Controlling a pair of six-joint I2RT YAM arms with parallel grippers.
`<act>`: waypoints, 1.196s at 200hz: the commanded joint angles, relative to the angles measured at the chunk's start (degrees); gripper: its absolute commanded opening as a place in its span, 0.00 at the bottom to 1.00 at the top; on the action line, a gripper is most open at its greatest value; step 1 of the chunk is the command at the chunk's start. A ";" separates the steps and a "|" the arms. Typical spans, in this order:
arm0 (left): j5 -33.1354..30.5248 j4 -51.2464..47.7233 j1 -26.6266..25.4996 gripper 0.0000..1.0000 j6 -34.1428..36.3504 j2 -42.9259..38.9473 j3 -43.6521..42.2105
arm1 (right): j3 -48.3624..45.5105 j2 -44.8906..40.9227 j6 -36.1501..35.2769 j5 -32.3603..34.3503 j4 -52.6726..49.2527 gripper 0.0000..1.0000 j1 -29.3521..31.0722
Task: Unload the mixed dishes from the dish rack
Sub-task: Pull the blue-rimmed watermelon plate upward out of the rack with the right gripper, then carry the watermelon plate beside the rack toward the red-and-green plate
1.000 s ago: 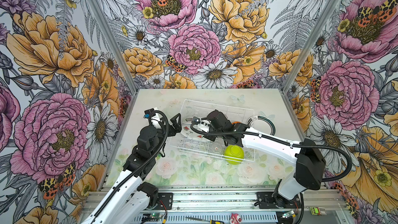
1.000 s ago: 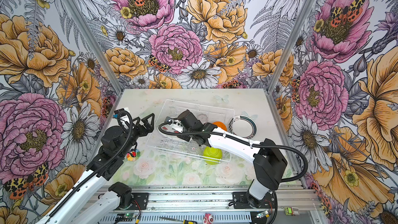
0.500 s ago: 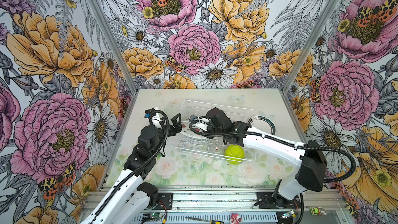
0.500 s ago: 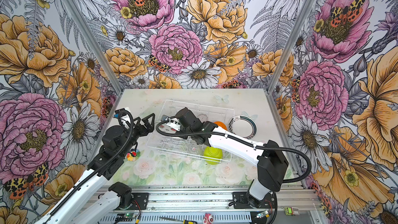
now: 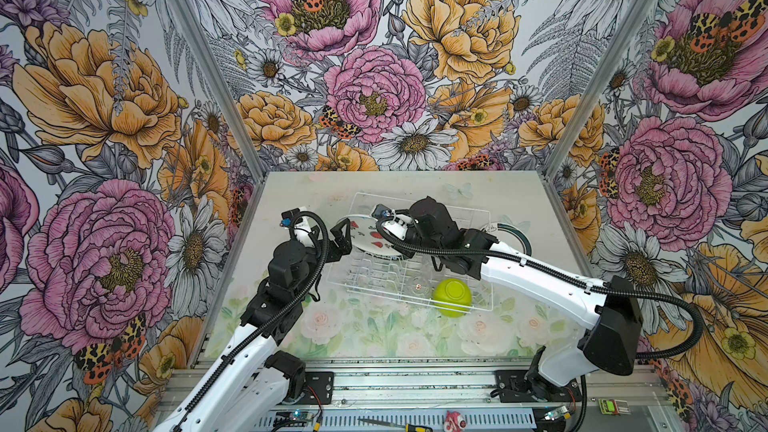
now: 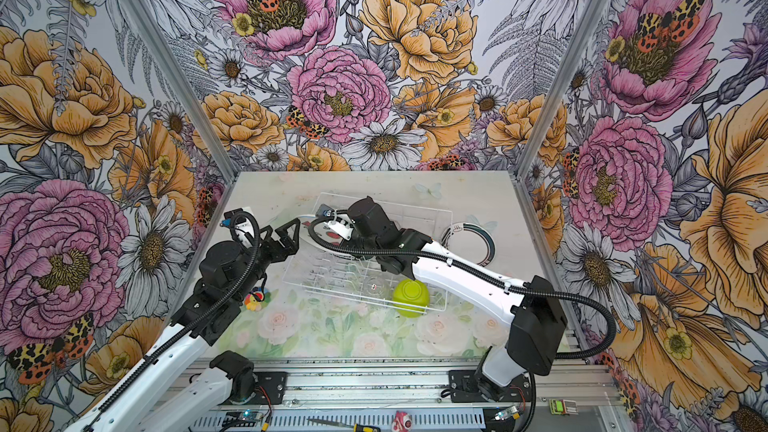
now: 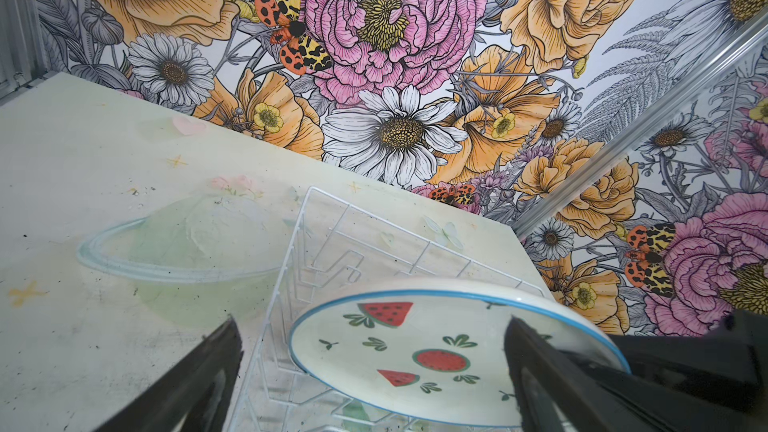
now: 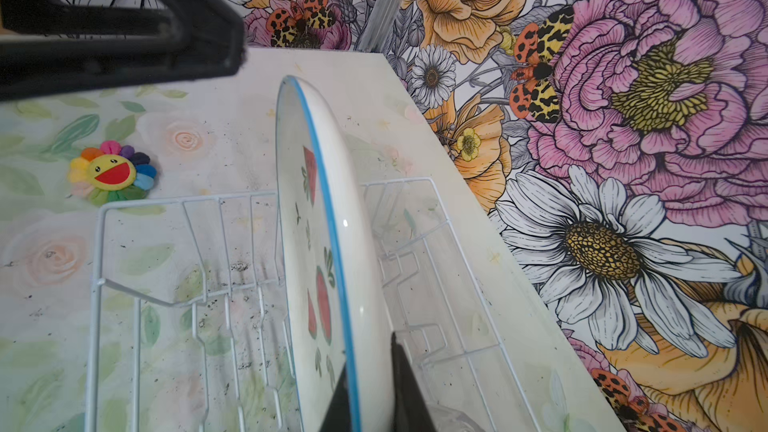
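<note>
One plate point(image 8: 357, 243) is pinched at its rim by the right gripper point(image 8: 370, 388) over the rack point(image 8: 187, 200), with the left gripper point(image 7: 372, 326) spread nearby. Held apparently shallowly, the plate could be dropped.

Your left gripper point(image 6: 290, 236) stands wide open, just beside the watermelon plate point(image 6: 321, 243). That plate sits at the far left end of the dish rack point(image 6: 328, 280), under the right arm's wrist (jaws hidden there). 1 lime-green bowl point(image 6: 410, 292) lies upside down at the rack's near right corner. 1 dark-rimmed plate point(image 6: 471, 241) rests outside the rack.
</note>
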 commanded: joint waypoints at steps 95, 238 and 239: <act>0.36 2.05 0.68 0.99 -1.10 -0.93 -1.49 | -7.48 -14.95 18.97 -0.08 19.78 0.00 -11.81; 1.40 2.96 0.74 0.99 -1.54 -0.01 -1.76 | -21.40 -31.44 37.23 4.87 22.06 0.00 -30.71; 1.41 3.01 0.71 0.98 -1.54 -0.03 -1.76 | -21.58 -31.62 37.37 5.13 21.97 0.00 -30.83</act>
